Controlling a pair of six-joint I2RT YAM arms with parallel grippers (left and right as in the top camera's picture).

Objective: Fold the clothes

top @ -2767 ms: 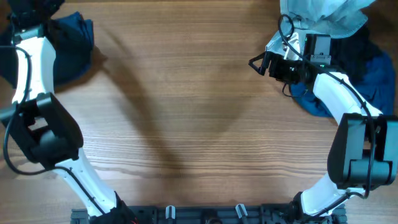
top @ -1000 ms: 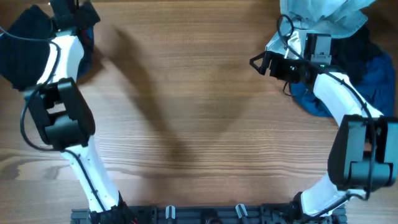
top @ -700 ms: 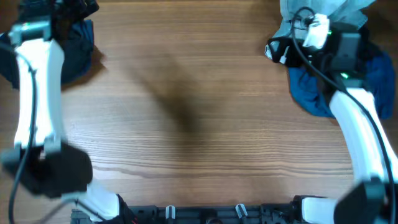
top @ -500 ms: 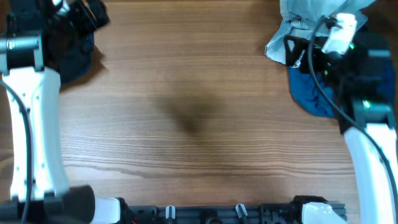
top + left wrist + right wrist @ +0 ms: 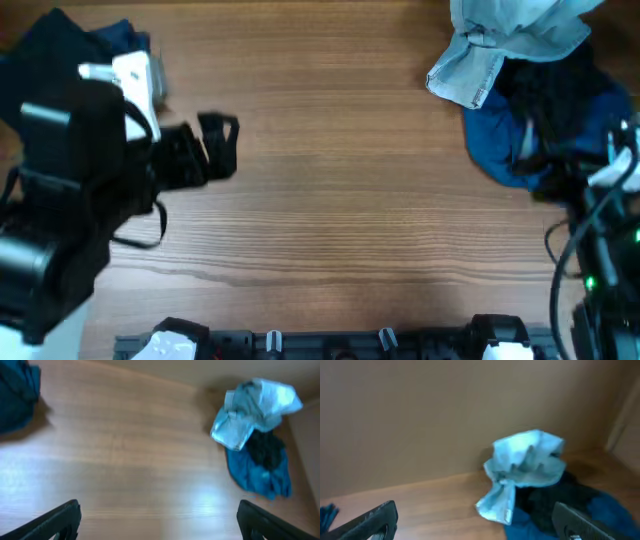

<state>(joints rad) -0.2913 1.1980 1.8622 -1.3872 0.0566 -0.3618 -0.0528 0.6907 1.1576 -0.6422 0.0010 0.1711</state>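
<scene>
- Wooden surface [image 5: 330, 220] carries crumpled clothes at both of its far corners.
- Dark navy garment [image 5: 17, 395] lies bunched well to the left of the pale blue garment [image 5: 515, 35].
- Left claw [image 5: 226, 148] hangs left of that pale piece and nearer the front, its fingers spread wide apart.
- Pale piece runs diagonally, its loose flap pointing down-left. It lies on top of a black garment [image 5: 545, 95] and a royal blue garment [image 5: 497, 150], which reach toward the front.
- Right claw [image 5: 472, 510] faces the pale piece, fingers apart.
</scene>
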